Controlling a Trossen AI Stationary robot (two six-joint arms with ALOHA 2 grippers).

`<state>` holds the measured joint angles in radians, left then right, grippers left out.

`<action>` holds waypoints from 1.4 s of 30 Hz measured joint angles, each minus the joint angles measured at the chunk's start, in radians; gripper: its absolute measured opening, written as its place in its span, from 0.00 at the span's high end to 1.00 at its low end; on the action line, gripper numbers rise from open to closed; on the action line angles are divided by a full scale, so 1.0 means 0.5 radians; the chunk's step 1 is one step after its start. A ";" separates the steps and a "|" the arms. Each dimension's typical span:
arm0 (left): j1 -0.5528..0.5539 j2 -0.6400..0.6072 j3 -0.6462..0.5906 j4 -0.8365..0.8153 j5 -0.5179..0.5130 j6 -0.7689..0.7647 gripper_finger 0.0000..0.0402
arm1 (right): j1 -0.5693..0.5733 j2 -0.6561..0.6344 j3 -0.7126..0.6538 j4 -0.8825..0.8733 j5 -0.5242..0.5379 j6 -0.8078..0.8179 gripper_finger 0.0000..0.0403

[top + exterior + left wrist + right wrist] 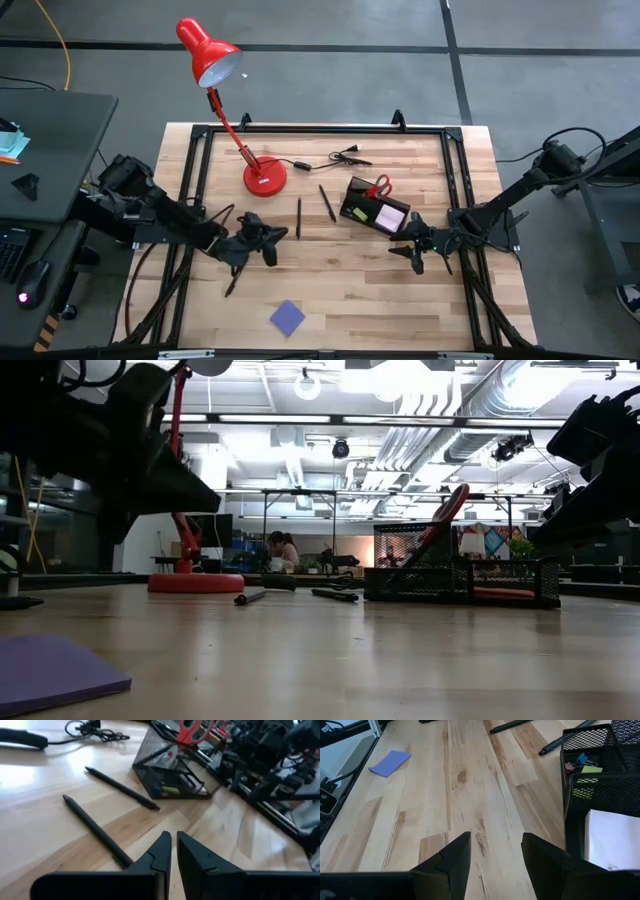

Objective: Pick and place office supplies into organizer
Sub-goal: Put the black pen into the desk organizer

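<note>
Fingers, left: pressed almost together with nothing between them, hovering low over the bench at centre-left of the high view, tips just beside one pen.
Fingers, right: spread apart and empty, over bare wood at centre-right of the high view, just beside the organizer.
Organizer: black mesh tray right of centre, holding red-handled scissors and a pink note pad.
Pens: three lay left of the organizer, a second pen nearer to it.
Purple note pad: lower centre, well apart.
Bench: pale wood, red lamp at upper left.
</note>
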<state>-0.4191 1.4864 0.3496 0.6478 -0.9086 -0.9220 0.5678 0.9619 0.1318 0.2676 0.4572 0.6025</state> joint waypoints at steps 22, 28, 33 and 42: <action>-0.003 0.139 0.047 0.123 0.817 -0.316 0.96 | 0.000 0.000 0.000 -0.003 0.000 0.000 0.60; -0.005 0.138 0.072 0.119 0.370 -0.253 0.96 | 0.000 0.000 0.000 -0.003 0.001 0.000 0.61; -0.014 0.138 0.072 0.104 0.203 -0.231 0.97 | 0.000 0.000 0.000 -0.003 0.000 0.000 0.60; -0.041 0.138 0.071 0.015 0.106 -0.312 0.97 | 0.000 0.000 0.000 -0.003 0.000 0.000 0.60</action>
<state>-0.4398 1.5555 0.3851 0.6551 -0.8557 -1.0780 0.5678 0.9619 0.1318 0.2661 0.4574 0.6025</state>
